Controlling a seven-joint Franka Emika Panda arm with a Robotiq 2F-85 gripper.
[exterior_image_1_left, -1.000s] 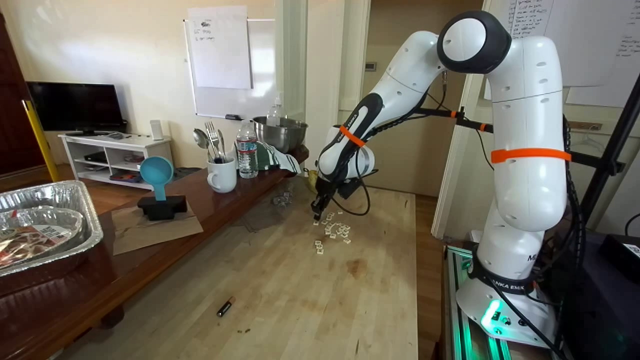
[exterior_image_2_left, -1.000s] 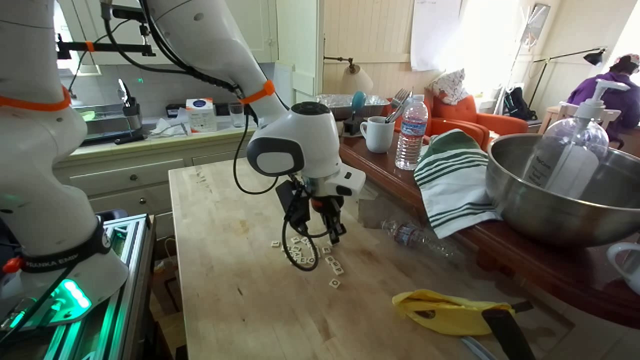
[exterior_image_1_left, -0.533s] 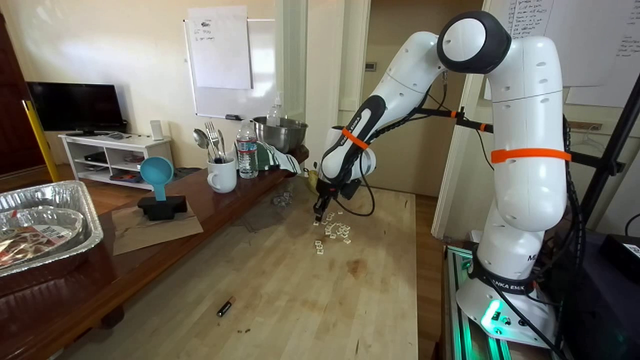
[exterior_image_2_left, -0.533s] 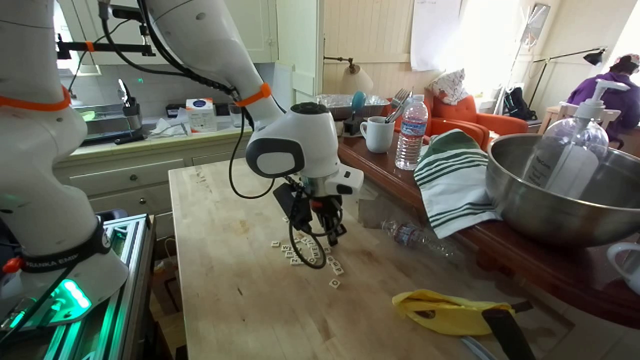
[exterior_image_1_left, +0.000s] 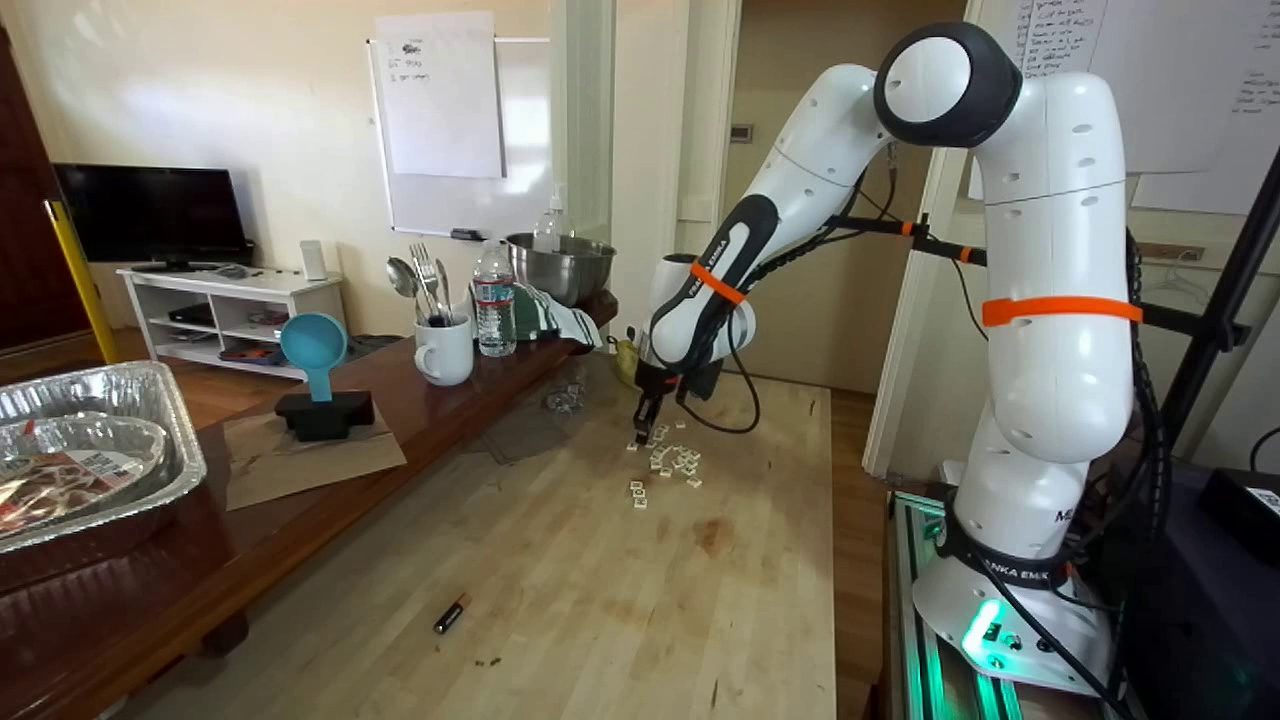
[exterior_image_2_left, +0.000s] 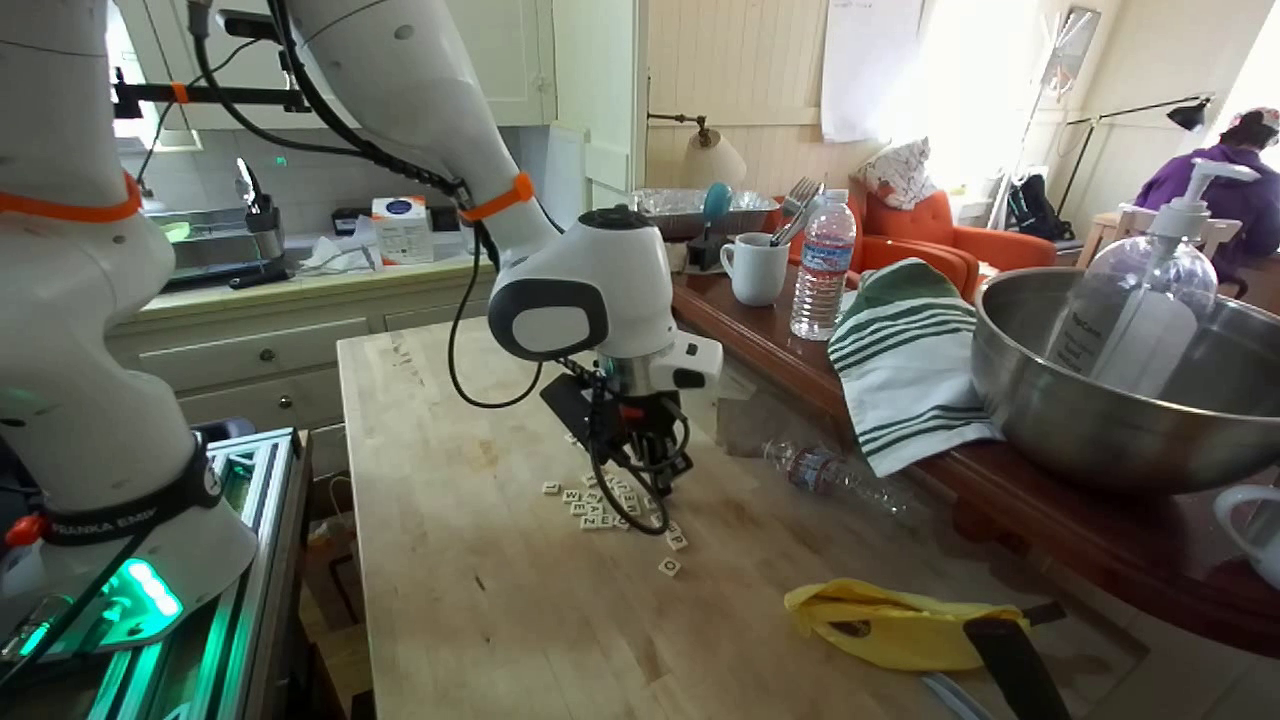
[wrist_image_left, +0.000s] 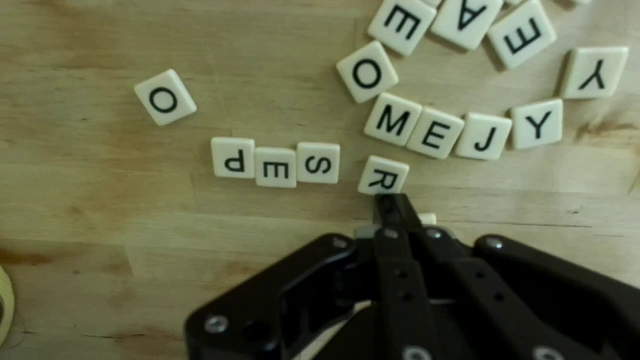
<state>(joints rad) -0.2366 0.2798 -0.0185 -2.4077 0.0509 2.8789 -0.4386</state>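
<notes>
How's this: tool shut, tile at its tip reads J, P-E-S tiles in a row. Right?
Not quite: in the wrist view, the tile at the tip of the shut tool reads R, not J. P-E-S tiles sit in a row.

Cream wall (exterior_image_1_left: 310, 140) with a whiteboard (exterior_image_1_left: 525, 140), black television (exterior_image_1_left: 150, 210) on a white stand (exterior_image_1_left: 268, 284), wooden floor (exterior_image_1_left: 857, 540), pale wooden desk (exterior_image_1_left: 600, 600), orange armchair (exterior_image_2_left: 925, 255) before a white glare of light (exterior_image_2_left: 970, 90), pale kitchen cabinets (exterior_image_2_left: 512, 70)

Downward wrist close-up, both exterior views farther, sharing tabletop (exterior_image_1_left: 600, 600)
</notes>
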